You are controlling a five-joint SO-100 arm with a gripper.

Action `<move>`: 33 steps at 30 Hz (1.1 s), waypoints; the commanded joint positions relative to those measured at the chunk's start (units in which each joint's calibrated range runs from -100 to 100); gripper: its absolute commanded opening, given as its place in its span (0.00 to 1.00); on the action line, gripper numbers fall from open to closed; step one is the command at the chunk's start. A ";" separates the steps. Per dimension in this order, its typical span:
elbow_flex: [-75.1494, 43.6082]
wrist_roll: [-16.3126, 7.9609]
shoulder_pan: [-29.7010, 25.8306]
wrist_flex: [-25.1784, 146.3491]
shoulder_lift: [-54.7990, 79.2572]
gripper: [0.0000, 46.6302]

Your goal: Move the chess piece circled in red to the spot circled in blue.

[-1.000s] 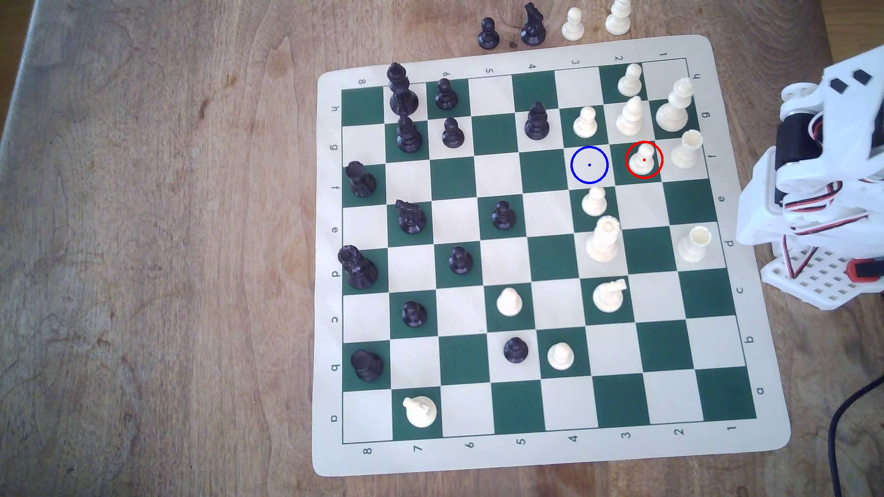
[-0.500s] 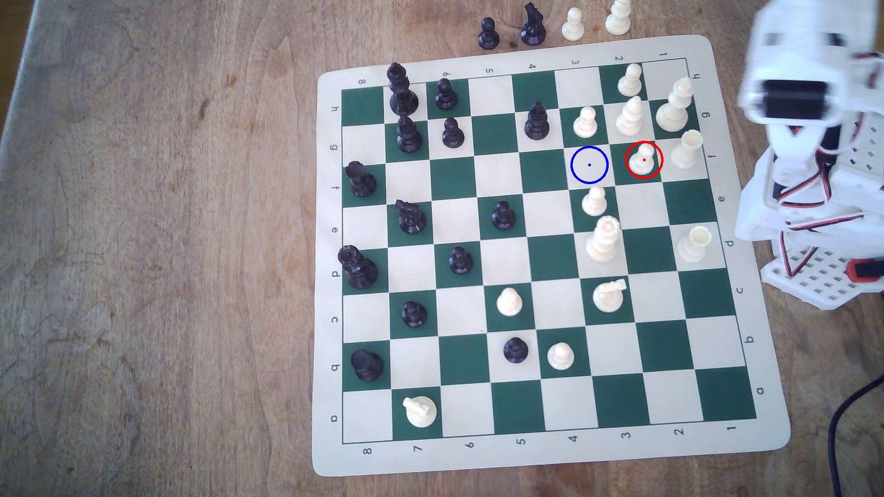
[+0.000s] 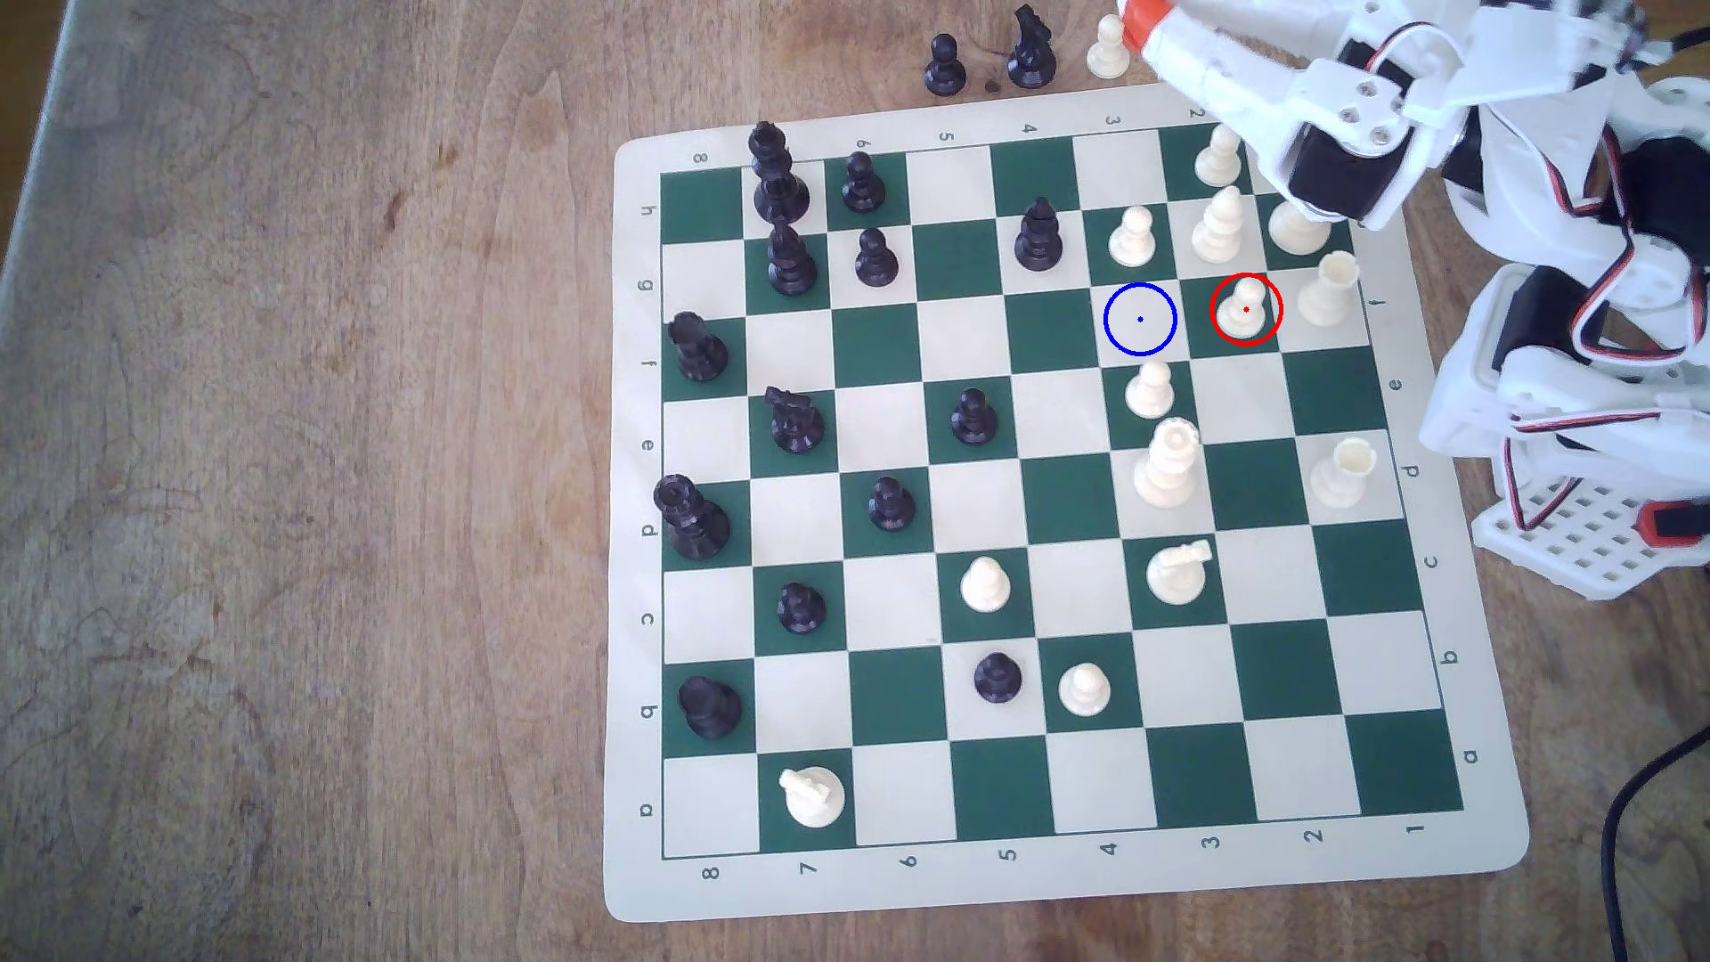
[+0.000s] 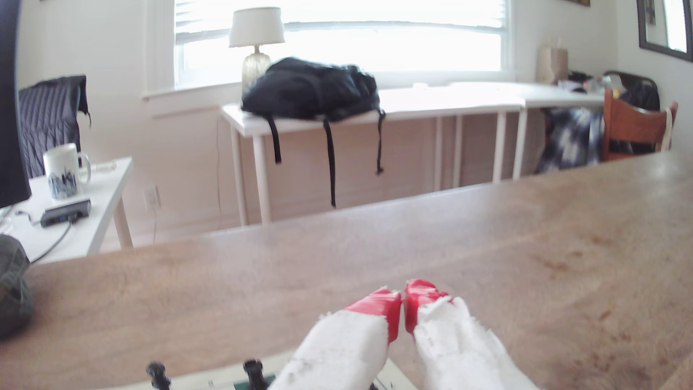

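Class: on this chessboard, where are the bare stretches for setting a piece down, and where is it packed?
Bare: the near rows by the board corner, below the rook. Packed: around the red-ringed pawn. The blue-ringed spot is open between pawns.

The ringed pawn (image 3: pixel 1245 310) is hemmed in near the board's (image 3: pixel 1471 805) far right corner in the exterior view: a rook (image 3: pixel 1329 289) just beside it toward the right edge, a bishop (image 3: pixel 1219 225) close behind. Toward the blue-ringed square (image 3: pixel 1140 319) the way is bare. Another pawn (image 3: pixel 1149 388) stands just nearer.
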 commanded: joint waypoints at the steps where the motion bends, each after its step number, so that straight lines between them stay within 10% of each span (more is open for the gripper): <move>1: -10.05 -0.63 1.99 19.43 -0.11 0.00; 14: -18.75 -12.41 3.32 47.44 10.07 0.37; 33: -20.84 -10.50 4.03 46.30 39.87 0.39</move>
